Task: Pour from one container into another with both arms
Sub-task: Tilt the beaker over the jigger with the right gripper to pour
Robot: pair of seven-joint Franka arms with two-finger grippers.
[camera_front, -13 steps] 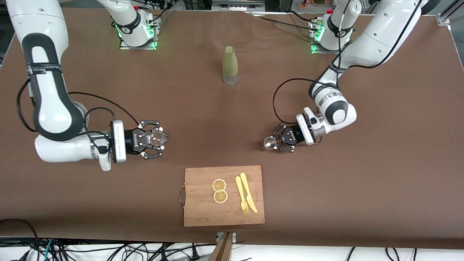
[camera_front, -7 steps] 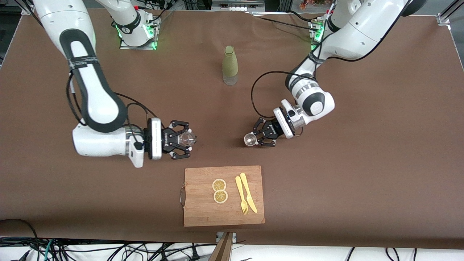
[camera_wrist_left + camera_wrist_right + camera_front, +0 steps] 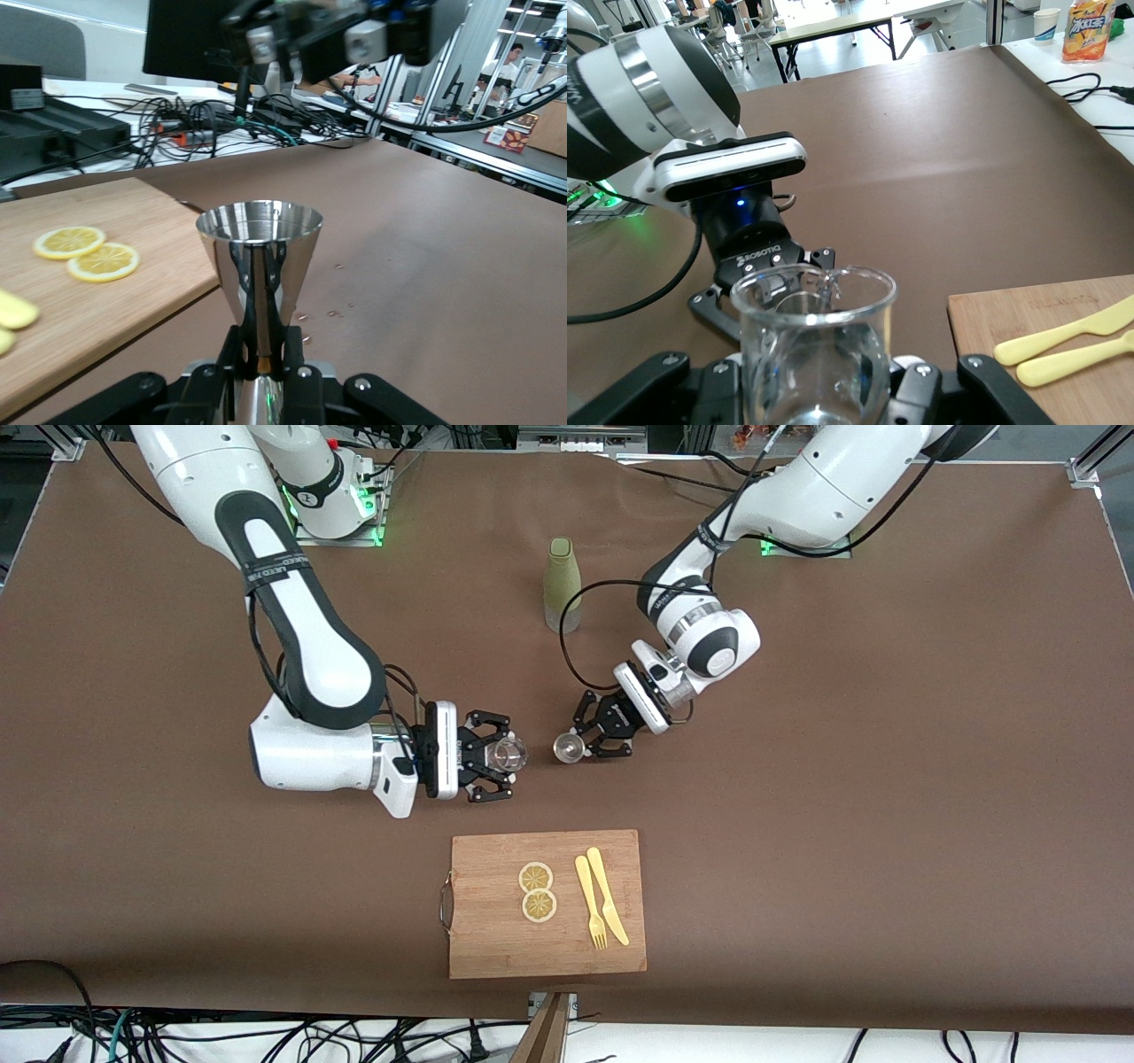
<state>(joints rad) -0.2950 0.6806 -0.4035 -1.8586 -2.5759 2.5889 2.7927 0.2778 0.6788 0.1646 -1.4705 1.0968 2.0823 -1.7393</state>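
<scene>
My right gripper (image 3: 499, 758) is shut on a clear glass (image 3: 508, 755), held upright over the brown tabletop (image 3: 797, 797). In the right wrist view the glass (image 3: 815, 341) fills the foreground and looks empty. My left gripper (image 3: 580, 744) is shut on the waist of a shiny metal jigger (image 3: 566, 747), also upright, a short gap from the glass. In the left wrist view the jigger (image 3: 260, 252) stands between the black fingers (image 3: 244, 341). The left gripper (image 3: 757, 266) also shows in the right wrist view, close beside the glass.
A green bottle (image 3: 562, 584) stands farther from the camera, mid-table. A wooden cutting board (image 3: 496, 948) lies nearer the camera, carrying two lemon slices (image 3: 537, 891) and a yellow plastic fork and knife (image 3: 601, 908). A few droplets (image 3: 337, 312) dot the table under the jigger.
Both arms have swung toward the middle of the table. The glass and the jigger, once far apart, now hang almost side by side above the table near the board.
</scene>
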